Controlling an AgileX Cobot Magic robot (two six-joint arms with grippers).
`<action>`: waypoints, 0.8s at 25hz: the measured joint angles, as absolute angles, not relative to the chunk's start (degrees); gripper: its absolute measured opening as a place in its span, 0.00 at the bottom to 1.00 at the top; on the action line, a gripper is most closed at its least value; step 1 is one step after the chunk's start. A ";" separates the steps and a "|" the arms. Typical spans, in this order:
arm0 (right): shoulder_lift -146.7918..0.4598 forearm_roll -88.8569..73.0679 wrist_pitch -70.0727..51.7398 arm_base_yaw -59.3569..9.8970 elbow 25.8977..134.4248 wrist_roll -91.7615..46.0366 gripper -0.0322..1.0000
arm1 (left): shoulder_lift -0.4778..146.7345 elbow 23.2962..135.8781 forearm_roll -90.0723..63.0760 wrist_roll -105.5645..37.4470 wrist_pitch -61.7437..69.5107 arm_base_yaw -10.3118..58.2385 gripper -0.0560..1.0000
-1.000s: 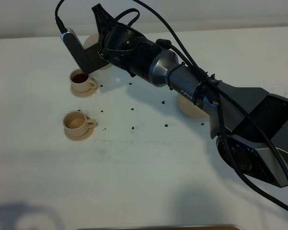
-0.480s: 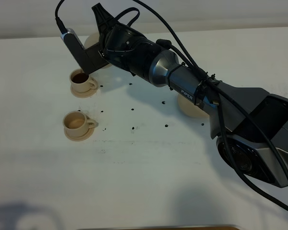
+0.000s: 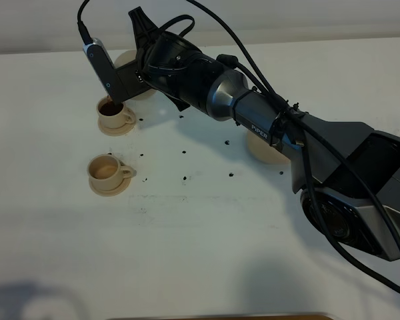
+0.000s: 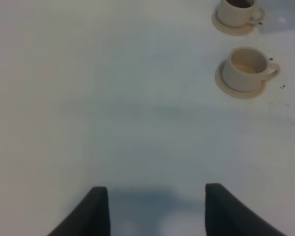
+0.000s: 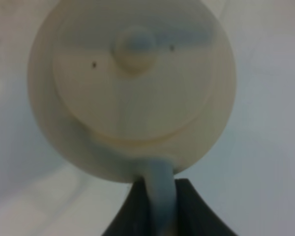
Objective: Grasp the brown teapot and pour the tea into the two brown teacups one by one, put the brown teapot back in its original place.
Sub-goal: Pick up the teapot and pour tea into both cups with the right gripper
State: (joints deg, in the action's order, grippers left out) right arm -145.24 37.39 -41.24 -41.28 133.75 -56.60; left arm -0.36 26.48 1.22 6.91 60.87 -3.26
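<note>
Brown teapot point(image 5: 132, 93) in right hand point(image 5: 160, 196)

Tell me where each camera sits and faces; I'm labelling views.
Exterior high: mounted high, looks down on the table; right arm holds the brown teapot at the far teacup.
Left wrist: on the left arm, faces across the table; left end effector shows.
Right wrist: close on the teapot's lid; right end effector grips its handle.
Shared: exterior and left wrist see far teacup and near teacup.
</note>
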 joint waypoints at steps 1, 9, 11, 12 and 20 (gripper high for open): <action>-145.24 36.93 -41.47 -41.28 133.75 -56.25 0.11 | -0.36 26.48 1.22 6.91 60.87 -3.26 0.53; -145.24 30.60 -42.78 -41.78 133.75 -51.08 0.11 | -0.36 26.48 1.22 6.91 60.87 -3.26 0.53; -145.18 29.85 -43.15 -41.72 133.75 -47.54 0.11 | -0.36 26.48 1.22 6.91 60.87 -3.26 0.53; -145.11 29.44 -43.42 -41.66 133.75 -45.82 0.11 | -0.36 26.48 1.22 6.91 60.87 -3.26 0.53; -141.33 24.67 -51.12 -39.17 133.82 -35.19 0.11 | -0.36 26.48 1.22 6.91 60.87 -3.26 0.53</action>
State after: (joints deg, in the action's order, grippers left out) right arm -141.33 24.67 -51.12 -39.17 133.82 -35.19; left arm -0.36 26.48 1.22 6.91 60.87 -3.26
